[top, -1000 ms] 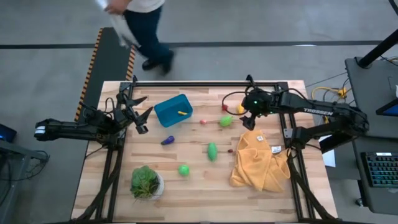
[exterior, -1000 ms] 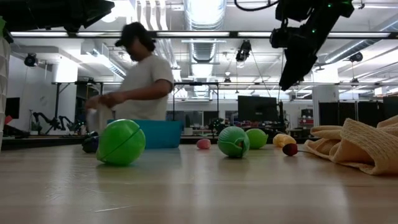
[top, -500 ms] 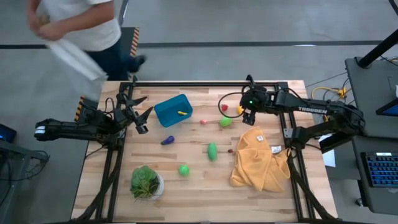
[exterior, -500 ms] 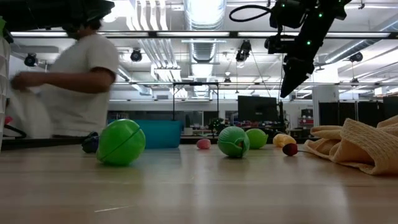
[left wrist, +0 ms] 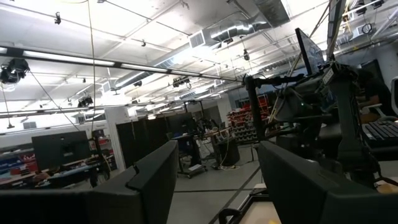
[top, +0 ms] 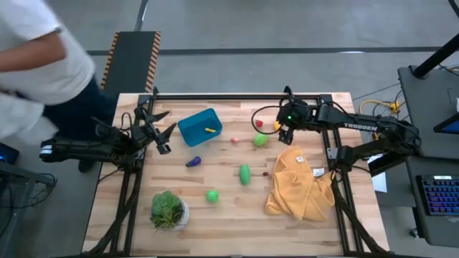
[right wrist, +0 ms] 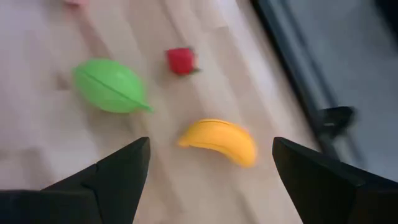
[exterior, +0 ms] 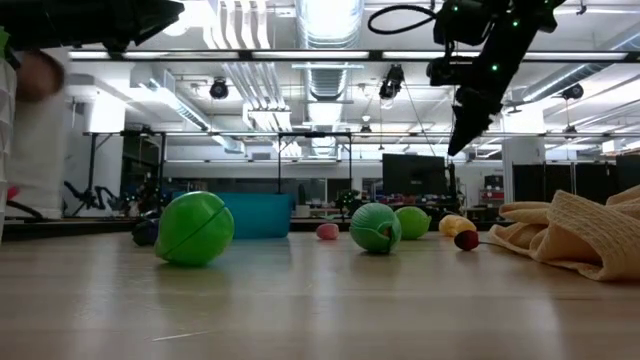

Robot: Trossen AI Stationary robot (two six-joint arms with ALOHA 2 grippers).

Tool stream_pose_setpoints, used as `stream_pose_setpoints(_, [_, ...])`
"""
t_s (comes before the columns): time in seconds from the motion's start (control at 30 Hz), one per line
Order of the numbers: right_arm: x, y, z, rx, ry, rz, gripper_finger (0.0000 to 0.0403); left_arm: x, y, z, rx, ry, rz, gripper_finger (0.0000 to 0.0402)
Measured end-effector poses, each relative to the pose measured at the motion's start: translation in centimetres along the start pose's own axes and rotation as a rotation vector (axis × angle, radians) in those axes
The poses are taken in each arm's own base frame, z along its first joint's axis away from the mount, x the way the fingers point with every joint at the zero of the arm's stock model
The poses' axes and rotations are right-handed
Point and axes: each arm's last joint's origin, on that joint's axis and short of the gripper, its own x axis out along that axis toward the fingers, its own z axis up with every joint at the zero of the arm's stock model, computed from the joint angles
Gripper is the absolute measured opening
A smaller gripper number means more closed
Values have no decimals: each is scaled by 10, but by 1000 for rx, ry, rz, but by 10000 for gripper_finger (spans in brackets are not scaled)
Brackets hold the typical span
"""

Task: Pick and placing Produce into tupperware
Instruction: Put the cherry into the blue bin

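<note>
person (top: 36,64) moved to the left edge; right claw (right wrist: 208,165) spread over banana (right wrist: 219,141), arm reads "trossen"; left claw (top: 163,132) open.

Off to the side there's a leafy green plant (top: 166,208) in a white pot (top: 183,213) near the front-left corner of the wooden table (top: 222,215). A mustard-yellow cloth (top: 297,186) sits crumpled on the right. 1 person in a white shirt (top: 36,57) stands past the table's left end, maybe bending over.
</note>
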Motion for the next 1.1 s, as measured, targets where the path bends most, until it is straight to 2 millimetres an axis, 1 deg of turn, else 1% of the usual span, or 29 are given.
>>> stream_pose_setpoints(0.1, [0,5,3,61,-34,174,329,0,0,0,0,0,0,209])
stream_pose_setpoints(0.23, [-4,13,9,101,-84,492,329,0,0,0,-1,0,0,209])
stream_pose_setpoints(0.33, [-8,19,10,94,-96,718,329,0,0,0,0,0,0,209])
stream_pose_setpoints(0.4, [-10,22,10,80,-100,808,329,0,0,0,0,0,0,209])
stream_pose_setpoints(0.8, [-10,25,10,88,-87,824,329,0,0,0,0,0,0,209])
stream_pose_setpoints(0.97, [-15,41,8,57,-65,848,329,0,0,0,0,0,0,209])
stream_pose_setpoints(1.1, [-21,60,6,39,-40,769,329,0,0,0,-1,-1,0,209])
